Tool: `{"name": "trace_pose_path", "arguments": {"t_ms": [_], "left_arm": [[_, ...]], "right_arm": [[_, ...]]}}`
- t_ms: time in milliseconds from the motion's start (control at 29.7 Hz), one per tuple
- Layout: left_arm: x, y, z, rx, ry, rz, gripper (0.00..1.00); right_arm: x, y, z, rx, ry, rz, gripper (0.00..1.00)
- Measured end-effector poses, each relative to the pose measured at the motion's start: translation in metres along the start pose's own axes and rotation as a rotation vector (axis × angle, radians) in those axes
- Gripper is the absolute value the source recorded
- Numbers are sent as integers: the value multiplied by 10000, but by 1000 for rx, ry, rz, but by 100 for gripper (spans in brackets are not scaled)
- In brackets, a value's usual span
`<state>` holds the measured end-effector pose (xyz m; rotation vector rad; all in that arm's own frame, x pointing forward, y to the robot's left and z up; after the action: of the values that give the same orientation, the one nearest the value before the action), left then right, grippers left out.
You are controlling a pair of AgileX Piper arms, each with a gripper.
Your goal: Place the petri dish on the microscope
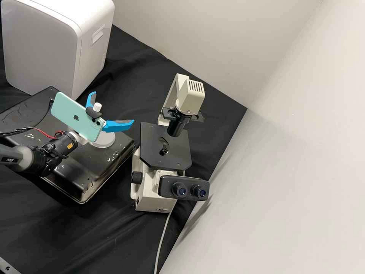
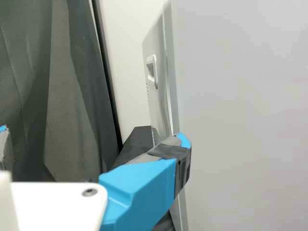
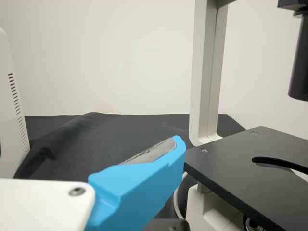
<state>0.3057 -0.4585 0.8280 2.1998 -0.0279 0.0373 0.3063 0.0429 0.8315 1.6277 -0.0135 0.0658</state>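
Early stage of the transfer; no part of the placement is complete. The petri dish (image 1: 107,141), a clear shallow disc, lies flat on a glossy black tray (image 1: 45,110) that sits on the cloth-covered table (image 1: 76,236), just beside the microscope (image 1: 152,190) on the side away from the wall.

The right gripper (image 1: 114,107) hangs over the dish with its blue fingers (image 3: 144,178) spread wide and nothing between them. From the high view it cannot be told whether either finger touches the dish rim. One fingertip points toward the microscope's black stage (image 1: 178,152) and lies near its edge but apart from it. The dish is not on the stage, and the slot under the condenser is uncovered.

The left gripper (image 2: 91,139) is held off to one side, facing a white appliance (image 2: 156,86) and a pale wall. Its fingers are also parted and carry nothing.

Remaining steps, as judged from this arrangement:
- Lower the right fingers around the dish and close them on it.
- Lift it off the tray.
- Carry it the short way across to the stage.
- Set it level over the slot and release.

Because the dish is thin, clear and low, the grasp is likely to be the most demanding step.
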Motion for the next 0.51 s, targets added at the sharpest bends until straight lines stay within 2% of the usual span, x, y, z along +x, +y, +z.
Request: {"name": "trace_pose_path", "arguments": {"t_ms": [404, 505], "left_arm": [[0, 0, 0, 0, 0, 0, 100], [-33, -40, -7, 1, 2, -15, 100]], "right_arm": [[0, 0, 0, 0, 0, 0, 100], [0, 0, 0, 0, 0, 0, 100]]}}
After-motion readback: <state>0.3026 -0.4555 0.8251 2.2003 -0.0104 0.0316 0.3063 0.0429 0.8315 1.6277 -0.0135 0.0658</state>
